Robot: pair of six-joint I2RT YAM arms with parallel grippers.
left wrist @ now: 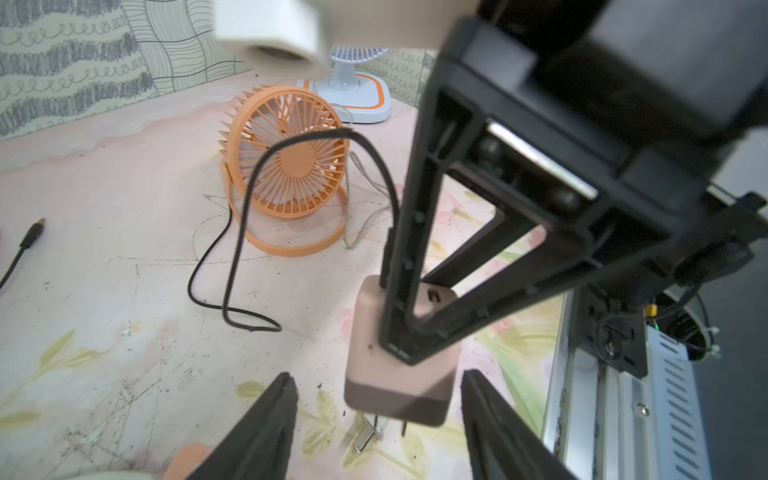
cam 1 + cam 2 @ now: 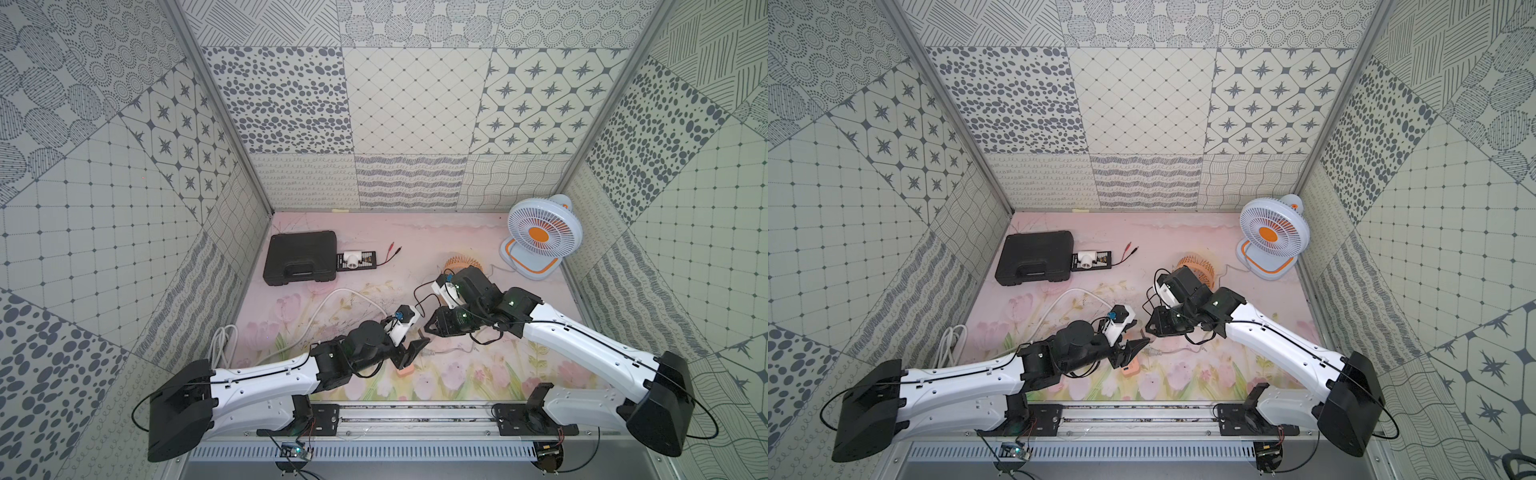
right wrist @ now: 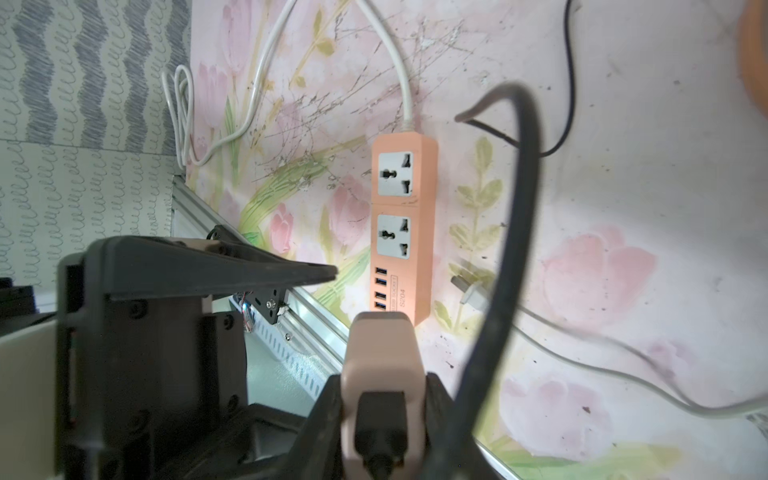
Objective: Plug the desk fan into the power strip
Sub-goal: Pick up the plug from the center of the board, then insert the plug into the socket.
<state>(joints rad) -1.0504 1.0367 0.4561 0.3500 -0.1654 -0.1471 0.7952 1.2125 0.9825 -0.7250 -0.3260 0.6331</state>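
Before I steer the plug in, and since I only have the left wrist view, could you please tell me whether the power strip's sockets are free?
Observer: Yes, the right wrist view shows both sockets on the power strip empty.
Operator: Thank you. Where does its cord run?
Observer: In both top views its white cord loops away from the strip and bundles up by the left wall.
Operator: And is the cable seated in the adapter?
Observer: Yes, the right wrist view shows the black cable plugged into the end of the adapter.
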